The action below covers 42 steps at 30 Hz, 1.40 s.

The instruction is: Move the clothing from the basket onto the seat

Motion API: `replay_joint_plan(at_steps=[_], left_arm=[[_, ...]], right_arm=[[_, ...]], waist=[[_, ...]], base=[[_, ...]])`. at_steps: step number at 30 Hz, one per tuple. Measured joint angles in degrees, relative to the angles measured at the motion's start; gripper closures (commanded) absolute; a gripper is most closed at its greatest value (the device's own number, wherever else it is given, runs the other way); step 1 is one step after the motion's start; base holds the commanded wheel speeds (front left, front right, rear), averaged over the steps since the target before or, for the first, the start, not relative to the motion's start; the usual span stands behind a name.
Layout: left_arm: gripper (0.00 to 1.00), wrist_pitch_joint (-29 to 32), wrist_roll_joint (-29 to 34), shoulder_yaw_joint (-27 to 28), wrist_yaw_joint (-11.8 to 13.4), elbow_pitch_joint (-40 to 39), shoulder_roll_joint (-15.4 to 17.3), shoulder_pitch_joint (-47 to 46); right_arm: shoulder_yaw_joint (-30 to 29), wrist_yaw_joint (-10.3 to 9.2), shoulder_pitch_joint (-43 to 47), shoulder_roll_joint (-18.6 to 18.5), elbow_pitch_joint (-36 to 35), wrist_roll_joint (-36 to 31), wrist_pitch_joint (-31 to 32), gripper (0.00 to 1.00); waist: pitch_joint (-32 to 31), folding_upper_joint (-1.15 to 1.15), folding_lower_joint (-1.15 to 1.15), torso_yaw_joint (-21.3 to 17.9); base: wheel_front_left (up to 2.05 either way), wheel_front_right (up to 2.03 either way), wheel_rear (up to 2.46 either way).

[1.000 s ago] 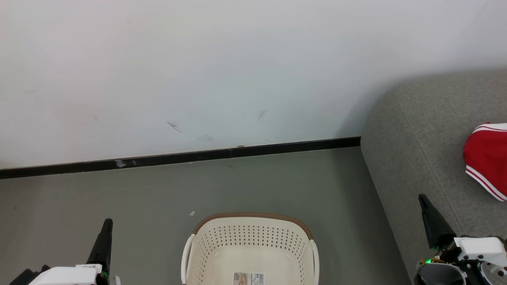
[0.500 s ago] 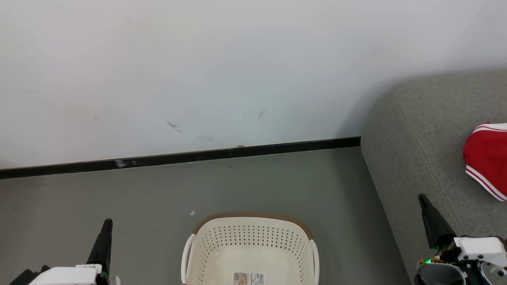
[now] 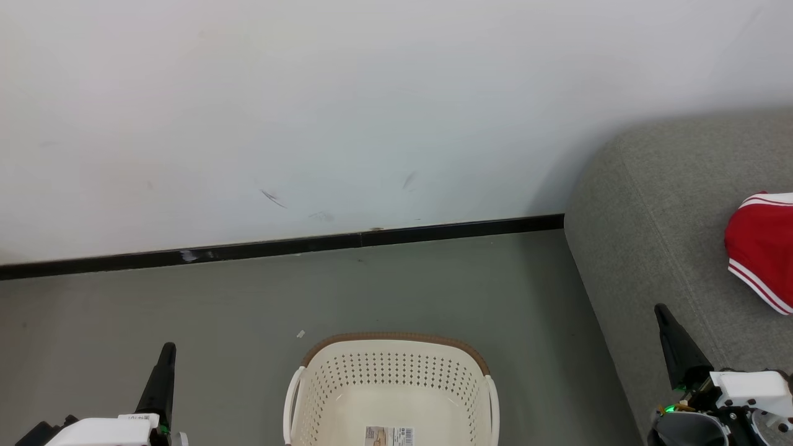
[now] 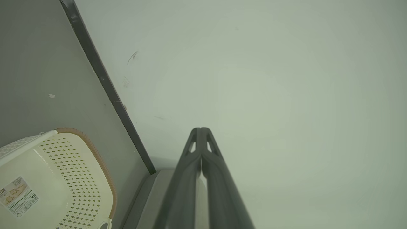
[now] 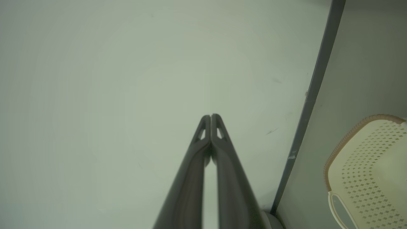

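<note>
At the near edge of the head view, the left gripper [image 3: 167, 350] and the right gripper [image 3: 661, 311] each pointed up with its 2 dark fingers pressed together, pinching nothing. Both wrist views showed the fingertips meeting against the white wall [image 4: 286, 79]. Between the grippers stood the basket [image 3: 396, 339], upright on the floor [image 3: 433, 291]. The part of its inside that could be seen held no clothing, just the paper label [image 3: 389, 435] on its cream bottom; its nearest part lay beyond the frame and could not be checked. To the right and further off, the seat [image 3: 644, 210] carried the clothing [image 3: 759, 244], 1 red heap with white stripes lying on the cushion, well apart from the basket. The heap was cut off by the picture's right edge, so how many pieces it held could not be told. Beyond ran the black baseboard [image 3: 372, 238] at the foot of the wall. By this layout the transfer did not look done: the red heap was still left to lift, and the basket's hidden near end was left to confirm.
</note>
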Motion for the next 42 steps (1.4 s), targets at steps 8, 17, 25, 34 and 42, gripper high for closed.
replay_joint_plan(at_steps=[8, 17, 25, 34, 42], left_arm=[[1.00, 0.0, 0.0, 0.0, 0.0, 0.0, 0.0, 0.0], [1.00, 0.0, 0.0, 0.1, 0.0, 0.0, 0.0, 0.0], [1.00, 0.0, 0.0, 0.1, 0.0, 0.1, 0.0, 0.0], [1.00, 0.1, 0.0, 0.2, 0.0, 0.1, 0.0, 0.0], [1.00, 0.1, 0.0, 0.2, 0.0, 0.0, 0.0, 0.0]], right_arm=[[0.0, 0.00, 0.0, 0.0, 0.0, 0.0, 0.0, 1.00], [0.0, 0.00, 0.0, 0.0, 0.0, 0.0, 0.0, 1.00], [0.0, 0.00, 0.0, 0.0, 0.0, 0.0, 0.0, 1.00], [0.0, 0.00, 0.0, 0.0, 0.0, 0.0, 0.0, 1.00], [0.0, 0.00, 0.0, 0.0, 0.0, 0.0, 0.0, 1.00]], waist=[[0.0, 0.00, 0.00, 0.0], [0.0, 0.00, -0.01, 0.0], [0.0, 0.00, -0.01, 0.0], [0.0, 0.00, -0.01, 0.0], [0.0, 0.00, -0.01, 0.0]], base=[[0.00, 0.00, 0.00], [0.00, 0.00, 0.00], [0.00, 0.00, 0.00], [0.00, 0.00, 0.00], [0.00, 0.00, 0.00]])
